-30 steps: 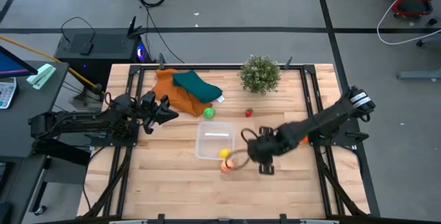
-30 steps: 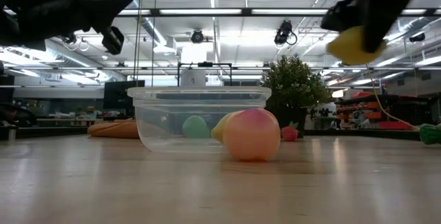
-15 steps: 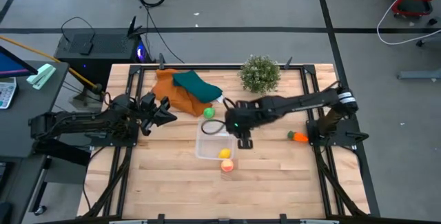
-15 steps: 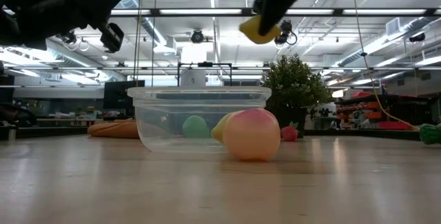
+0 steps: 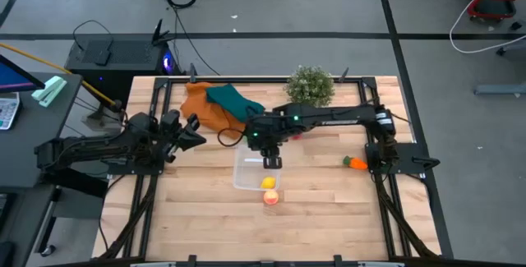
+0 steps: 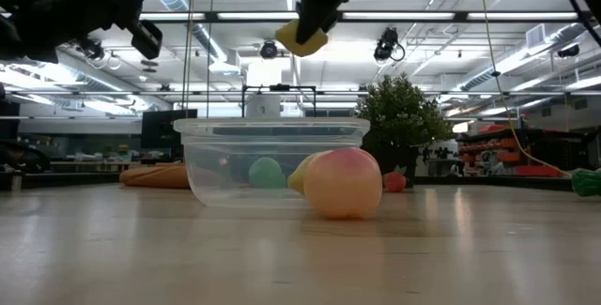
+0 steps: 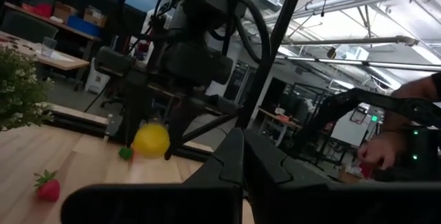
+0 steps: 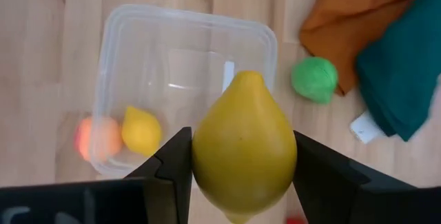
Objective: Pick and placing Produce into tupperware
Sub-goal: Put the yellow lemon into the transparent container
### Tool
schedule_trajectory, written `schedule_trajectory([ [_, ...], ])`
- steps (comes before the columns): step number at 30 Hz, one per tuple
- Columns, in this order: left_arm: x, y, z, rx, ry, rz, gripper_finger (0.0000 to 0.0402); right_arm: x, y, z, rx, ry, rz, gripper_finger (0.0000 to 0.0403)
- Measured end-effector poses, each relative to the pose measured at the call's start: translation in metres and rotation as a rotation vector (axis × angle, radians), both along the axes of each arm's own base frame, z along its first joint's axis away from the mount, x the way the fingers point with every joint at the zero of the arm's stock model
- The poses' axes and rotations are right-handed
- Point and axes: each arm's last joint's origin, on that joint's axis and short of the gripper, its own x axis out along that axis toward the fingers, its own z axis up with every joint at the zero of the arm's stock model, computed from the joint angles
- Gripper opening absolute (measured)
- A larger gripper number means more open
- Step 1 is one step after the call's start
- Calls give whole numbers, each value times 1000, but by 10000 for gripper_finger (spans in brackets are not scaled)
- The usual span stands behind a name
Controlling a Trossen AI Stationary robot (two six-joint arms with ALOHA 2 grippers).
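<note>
A yellow lemon [image 8: 244,138] hangs over the clear tupperware [image 8: 124,45], which holds another lemon [image 8: 141,130].

counter [image 5: 329,209]: pale planked wood, smooth, slight sheen | tupperware [image 8: 124,38]: clear glossy plastic | yellow lemon [image 8: 244,145]: smooth, matt plastic look | cloths [image 8: 375,38]: soft matt fabric | fingers [image 8: 172,165]: dark matt plastic
</note>
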Motion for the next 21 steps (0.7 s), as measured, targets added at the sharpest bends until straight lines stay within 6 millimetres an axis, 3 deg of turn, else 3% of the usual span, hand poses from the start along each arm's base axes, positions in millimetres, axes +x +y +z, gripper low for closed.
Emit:
schedule_trajectory([
  [8, -2, -1, 0, 5, 1, -1, 22, 19, 3, -7, 97, 18, -44, 157],
  [21, -1, -1, -1, 9, 16, -6, 12, 28, 7, -22, 122, 42, -36, 157],
])
